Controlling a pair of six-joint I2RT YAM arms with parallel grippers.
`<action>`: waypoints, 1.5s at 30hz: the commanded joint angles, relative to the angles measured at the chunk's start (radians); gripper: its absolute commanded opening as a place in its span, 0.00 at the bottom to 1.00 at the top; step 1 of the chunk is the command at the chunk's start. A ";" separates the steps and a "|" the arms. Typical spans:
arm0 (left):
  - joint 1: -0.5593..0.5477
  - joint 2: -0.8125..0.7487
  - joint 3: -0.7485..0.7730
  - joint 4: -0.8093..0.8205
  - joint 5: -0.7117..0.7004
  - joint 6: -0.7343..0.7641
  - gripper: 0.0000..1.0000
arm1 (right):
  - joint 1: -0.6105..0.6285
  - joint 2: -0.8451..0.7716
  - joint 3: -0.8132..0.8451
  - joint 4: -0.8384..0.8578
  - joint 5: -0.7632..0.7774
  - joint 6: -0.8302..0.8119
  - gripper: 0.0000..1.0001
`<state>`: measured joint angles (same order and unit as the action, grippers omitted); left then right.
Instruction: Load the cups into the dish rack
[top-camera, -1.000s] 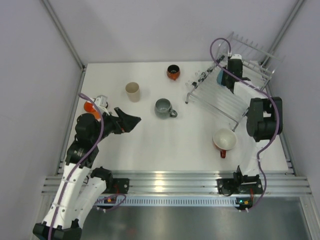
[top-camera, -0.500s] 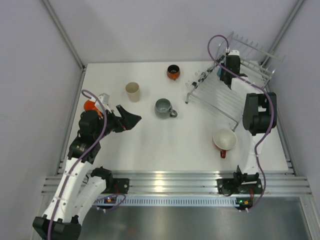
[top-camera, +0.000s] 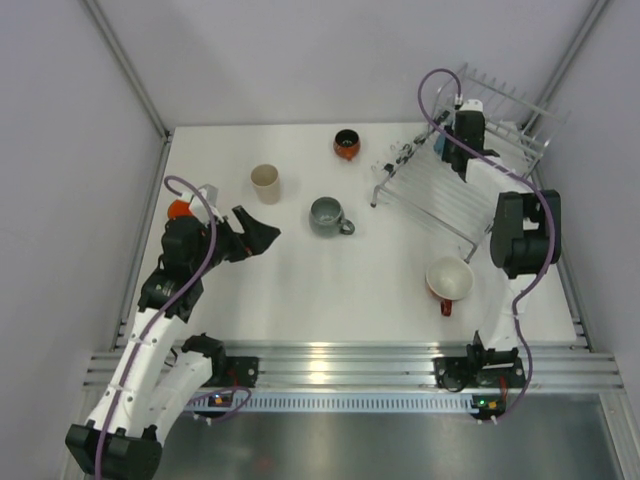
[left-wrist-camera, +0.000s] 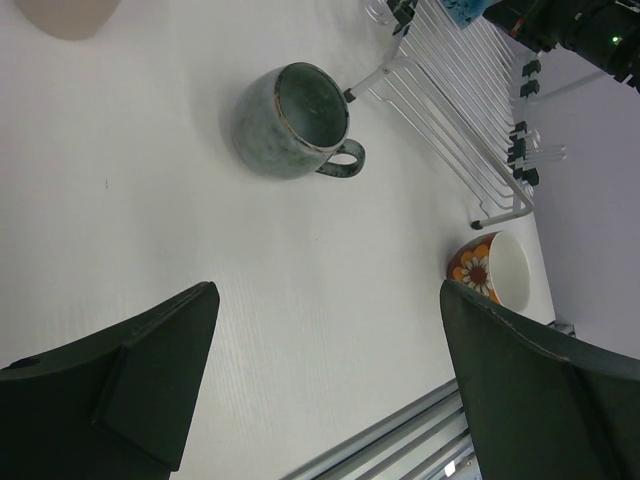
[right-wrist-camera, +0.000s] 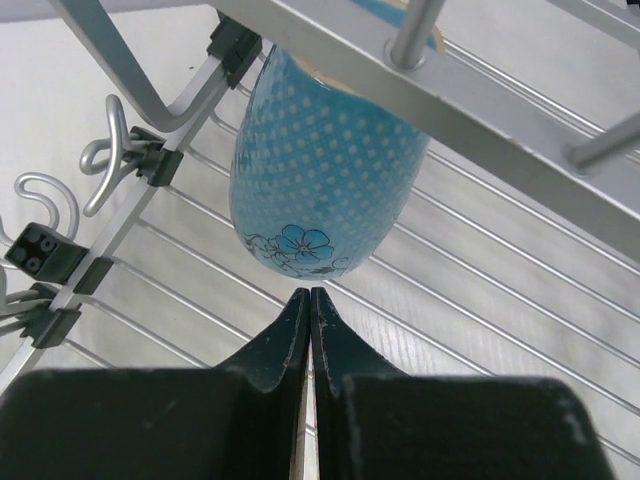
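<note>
The right pincer (right-wrist-camera: 308, 300) shifts over the rack (top-camera: 432, 190), pressed together. The left pincer (left-wrist-camera: 325, 292) is spread wide. Grab the breakable grey mug (left-wrist-camera: 290, 120) by its rim.

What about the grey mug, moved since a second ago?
No. The grey mug sits in the same spot, left of the dish rack corner, in the top view.

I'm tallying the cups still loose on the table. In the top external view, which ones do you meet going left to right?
orange cup → beige tumbler → grey mug → red mug. The dark-and-orange cup overlaps the grey mug's span from left to right, so it is left out.
</note>
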<state>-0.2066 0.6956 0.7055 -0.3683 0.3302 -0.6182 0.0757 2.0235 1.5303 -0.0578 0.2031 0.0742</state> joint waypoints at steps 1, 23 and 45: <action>-0.004 -0.018 0.042 0.017 -0.008 -0.002 0.98 | -0.007 -0.098 -0.024 0.091 -0.016 0.001 0.00; -0.004 -0.018 0.026 0.019 -0.008 -0.005 0.98 | -0.001 0.000 -0.079 0.331 -0.036 -0.155 0.00; -0.004 -0.007 0.052 0.019 -0.008 0.000 0.98 | 0.009 0.145 0.041 0.148 0.009 -0.191 0.00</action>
<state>-0.2066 0.6857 0.7074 -0.3687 0.3233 -0.6285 0.0849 2.1586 1.5181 0.1009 0.2054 -0.1112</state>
